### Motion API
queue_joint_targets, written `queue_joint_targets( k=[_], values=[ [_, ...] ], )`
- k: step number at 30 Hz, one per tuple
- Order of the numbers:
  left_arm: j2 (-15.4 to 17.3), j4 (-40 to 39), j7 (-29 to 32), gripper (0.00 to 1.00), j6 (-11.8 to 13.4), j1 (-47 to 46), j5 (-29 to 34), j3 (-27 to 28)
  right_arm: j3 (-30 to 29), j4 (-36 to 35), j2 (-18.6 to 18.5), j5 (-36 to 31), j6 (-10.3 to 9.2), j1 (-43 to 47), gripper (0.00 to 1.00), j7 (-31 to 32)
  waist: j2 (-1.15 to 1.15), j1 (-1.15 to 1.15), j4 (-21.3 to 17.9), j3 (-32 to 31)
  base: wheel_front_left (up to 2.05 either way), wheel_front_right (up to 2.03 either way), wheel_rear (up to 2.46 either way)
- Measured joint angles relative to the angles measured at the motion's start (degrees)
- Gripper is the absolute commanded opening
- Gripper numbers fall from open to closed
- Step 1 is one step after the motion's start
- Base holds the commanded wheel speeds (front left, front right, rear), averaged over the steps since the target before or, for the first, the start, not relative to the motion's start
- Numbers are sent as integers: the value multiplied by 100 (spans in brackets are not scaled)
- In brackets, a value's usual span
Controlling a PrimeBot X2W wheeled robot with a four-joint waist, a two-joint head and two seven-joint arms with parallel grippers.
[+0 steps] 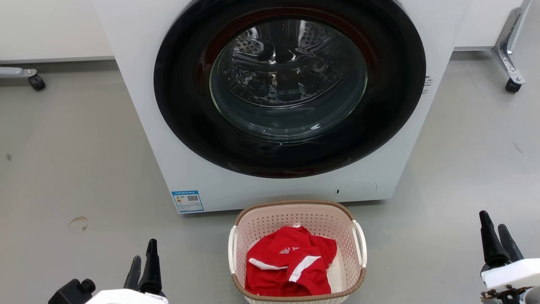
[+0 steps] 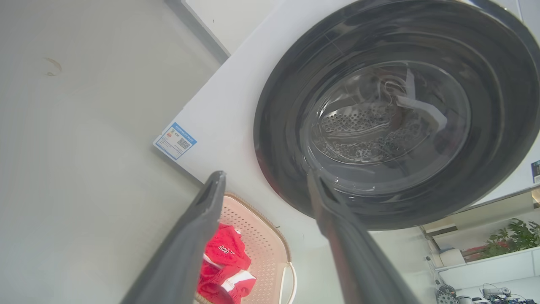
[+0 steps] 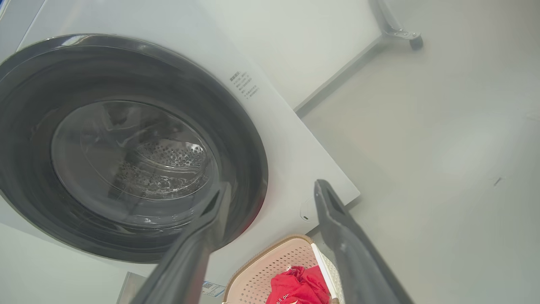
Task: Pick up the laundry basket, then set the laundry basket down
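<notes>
Head view: the laundry basket (image 1: 274,223) sits on the grey floor (image 1: 63,169) just in front of the washing machine (image 1: 168,169), with a crumpled red shirt (image 1: 291,264) inside. The left gripper (image 1: 144,253) and right gripper (image 1: 492,220) flank it, both clear of it, fingers spread and empty.

Left claw (image 1: 143,254) and right claw (image 1: 494,223) low, both agape (tips upward)

My head view's bottom edge clips the near end of the laundry basket (image 1: 274,226), and I can't read the blue label (image 1: 187,201).
</notes>
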Motion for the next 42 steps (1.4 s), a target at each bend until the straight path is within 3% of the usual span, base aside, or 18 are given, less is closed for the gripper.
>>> queue_joint_targets(
  k=[42],
  values=[
    [89, -189, -643, 100, 328, 212, 2766, -489, 410, -181, -110, -2638, 7, 1, 100, -660, 0, 0, 32, -73, 0, 0, 0]
  ],
)
